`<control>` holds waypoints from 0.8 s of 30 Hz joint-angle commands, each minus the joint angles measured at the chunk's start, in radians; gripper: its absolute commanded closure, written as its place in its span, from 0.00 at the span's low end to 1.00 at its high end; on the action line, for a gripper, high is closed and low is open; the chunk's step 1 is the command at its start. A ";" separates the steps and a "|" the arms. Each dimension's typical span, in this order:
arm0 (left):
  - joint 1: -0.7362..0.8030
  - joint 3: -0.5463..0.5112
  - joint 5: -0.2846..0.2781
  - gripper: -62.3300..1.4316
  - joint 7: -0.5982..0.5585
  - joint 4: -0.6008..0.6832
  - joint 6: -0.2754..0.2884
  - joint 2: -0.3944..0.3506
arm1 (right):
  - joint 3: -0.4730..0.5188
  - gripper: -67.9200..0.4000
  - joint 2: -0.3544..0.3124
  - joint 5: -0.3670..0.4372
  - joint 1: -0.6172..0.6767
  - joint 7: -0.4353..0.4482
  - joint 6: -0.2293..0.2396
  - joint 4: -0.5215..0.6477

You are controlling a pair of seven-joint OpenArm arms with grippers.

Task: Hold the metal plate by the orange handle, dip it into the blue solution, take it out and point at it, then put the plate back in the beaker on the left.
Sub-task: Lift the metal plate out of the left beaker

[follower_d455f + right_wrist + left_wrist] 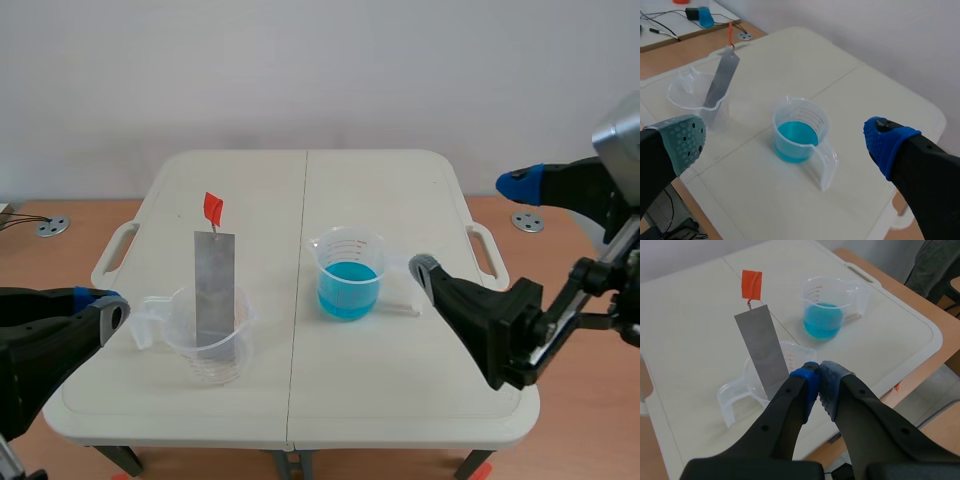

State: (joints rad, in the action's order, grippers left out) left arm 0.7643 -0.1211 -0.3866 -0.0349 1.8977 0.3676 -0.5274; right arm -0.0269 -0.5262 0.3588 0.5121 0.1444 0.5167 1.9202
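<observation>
Left claw (819, 371) closed pad to pad, right claw (785, 141) spread wide

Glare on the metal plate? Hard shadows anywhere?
Scene view: metal plate reads flat grey, no hotspot; only faint soft shadows on the table. Left wrist view: plate evenly lit too. Right wrist view: blue-solution beaker casts a weak, diffuse shadow.

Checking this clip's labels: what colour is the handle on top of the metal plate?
Orange-red. The handle shows best in the left wrist view.

White folding table (400, 190), metal disc (527, 221), pale wall (300, 70)
</observation>
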 commanded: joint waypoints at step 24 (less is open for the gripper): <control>0.427 -0.307 0.010 0.95 -0.080 0.005 0.000 -0.005 | -0.378 0.02 0.290 -0.095 -0.486 -0.289 -0.003 -0.280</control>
State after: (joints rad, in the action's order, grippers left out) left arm 1.1839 -0.4267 -0.3679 -0.1028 1.8977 0.3676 -0.5323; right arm -0.4091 -0.2390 0.2554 0.0452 -0.1623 0.5167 1.6287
